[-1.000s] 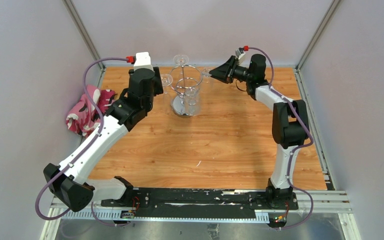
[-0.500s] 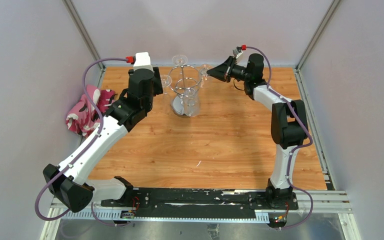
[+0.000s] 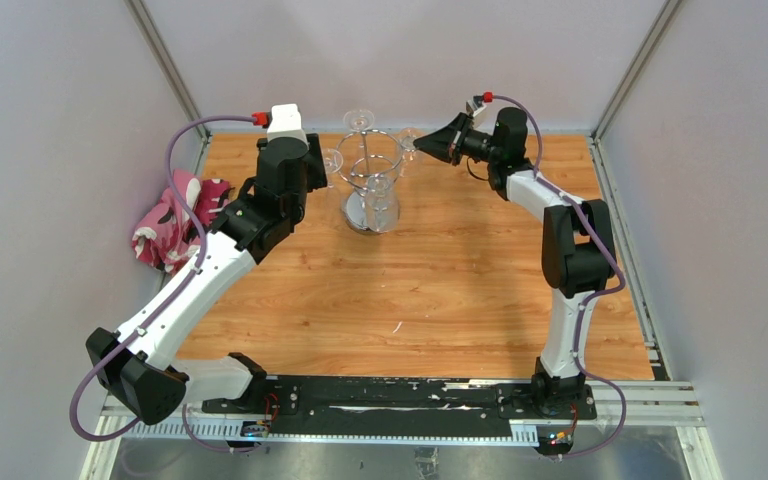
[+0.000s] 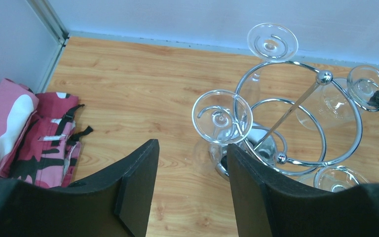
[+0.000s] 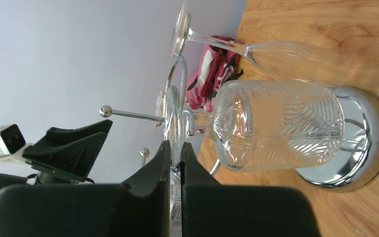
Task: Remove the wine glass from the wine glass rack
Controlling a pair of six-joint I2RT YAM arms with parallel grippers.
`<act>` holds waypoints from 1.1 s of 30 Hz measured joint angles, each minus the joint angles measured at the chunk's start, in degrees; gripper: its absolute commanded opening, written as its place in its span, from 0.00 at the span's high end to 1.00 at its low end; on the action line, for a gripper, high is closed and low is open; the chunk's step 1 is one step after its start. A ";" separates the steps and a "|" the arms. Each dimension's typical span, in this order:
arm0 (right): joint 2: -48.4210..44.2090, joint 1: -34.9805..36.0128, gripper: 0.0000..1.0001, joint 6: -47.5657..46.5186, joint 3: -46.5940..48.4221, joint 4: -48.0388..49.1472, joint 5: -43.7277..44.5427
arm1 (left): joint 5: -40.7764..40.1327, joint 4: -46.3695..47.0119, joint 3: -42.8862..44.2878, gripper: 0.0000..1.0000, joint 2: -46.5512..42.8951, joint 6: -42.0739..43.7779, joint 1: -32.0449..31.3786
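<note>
Right wrist view: the wine glass (image 5: 276, 126) hangs upside down on the rack (image 5: 375, 148), foot on top, bowl near the rack's base. The right gripper (image 5: 176, 155) is closest and seems pinched tight on that thin foot; the edge is hard to see. The left gripper (image 4: 191, 148) hovers with jaws apart.

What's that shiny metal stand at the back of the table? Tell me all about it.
A shiny chrome wire rack, upright at the far middle of the wooden table. It has a round disc base, a thin ball-topped post and wire rings around the top. From these, clear stemmed glasses hang upside down by their feet.
</note>
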 measured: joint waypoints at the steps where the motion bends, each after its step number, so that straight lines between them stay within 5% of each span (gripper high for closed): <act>1: 0.00 0.00 1.00 1.16 -0.07 0.00 0.13 | 0.07 -0.02 0.00 0.41 0.00 -0.02 0.00; 16: -4.96 -0.68 1.00 -3.21 2.54 -22.21 4.39 | 2.01 0.00 0.02 0.39 0.02 -0.09 0.00; 23: -4.96 -0.96 0.85 -8.00 6.49 -30.64 5.79 | 2.40 0.00 0.02 0.39 0.11 -0.28 0.00; 33: -4.96 -1.36 0.70 -8.28 5.11 -29.49 6.19 | 2.56 0.04 0.02 0.39 0.11 -0.26 0.00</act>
